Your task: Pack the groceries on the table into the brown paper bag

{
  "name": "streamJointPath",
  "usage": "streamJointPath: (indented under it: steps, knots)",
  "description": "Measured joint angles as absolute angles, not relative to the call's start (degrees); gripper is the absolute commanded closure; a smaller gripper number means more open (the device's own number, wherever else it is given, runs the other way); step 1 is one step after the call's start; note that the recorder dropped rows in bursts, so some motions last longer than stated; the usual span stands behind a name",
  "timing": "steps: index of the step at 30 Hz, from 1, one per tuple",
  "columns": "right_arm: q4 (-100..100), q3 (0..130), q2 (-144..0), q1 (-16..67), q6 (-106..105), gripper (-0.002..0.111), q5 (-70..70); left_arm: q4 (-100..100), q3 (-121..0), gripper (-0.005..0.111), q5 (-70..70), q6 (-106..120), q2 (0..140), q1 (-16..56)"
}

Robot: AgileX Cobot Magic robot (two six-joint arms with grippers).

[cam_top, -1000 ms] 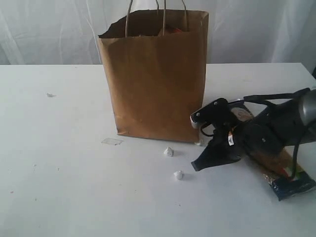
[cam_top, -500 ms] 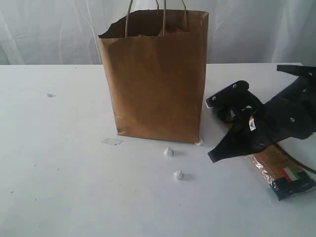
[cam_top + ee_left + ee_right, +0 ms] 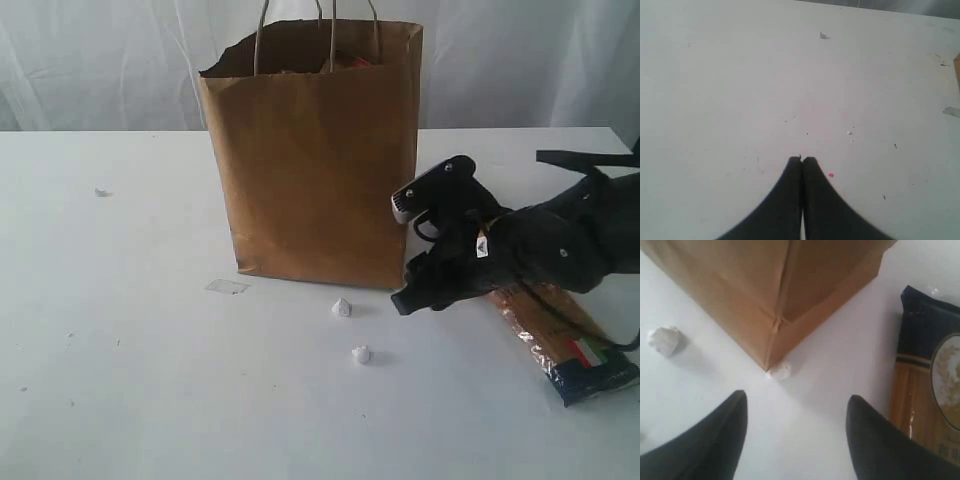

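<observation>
One long spaghetti packet (image 3: pixel 922 390) lies just beside the right gripper (image 3: pixel 797 402), spread wide and empty probably to grasp it, brown paper bag (image 3: pixel 765 290) just ahead.

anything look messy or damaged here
Yes: white crumbs litter the table in front of the paper bag, one right against its corner, and the bag's rim looks torn on one side.

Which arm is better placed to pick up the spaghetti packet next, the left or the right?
Right, I judge. The right pincer is open beside the spaghetti packet; the left pincer is shut, with only table before it.
</observation>
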State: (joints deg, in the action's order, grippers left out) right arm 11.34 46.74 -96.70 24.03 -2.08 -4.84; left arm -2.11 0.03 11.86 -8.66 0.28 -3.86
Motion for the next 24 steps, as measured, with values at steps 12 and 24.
streamJointPath:
  steps: [12,24]
  knots:
    - [10.7,46.74,-103.25,24.03,-2.29,0.053,4.09,-2.11,0.03,0.107,11.86,-8.66,0.28,-3.86]
    - [14.44,46.74,-107.54,24.03,-2.5,0.053,11.85,-2.11,0.03,0.107,11.86,-8.66,0.28,-3.86]
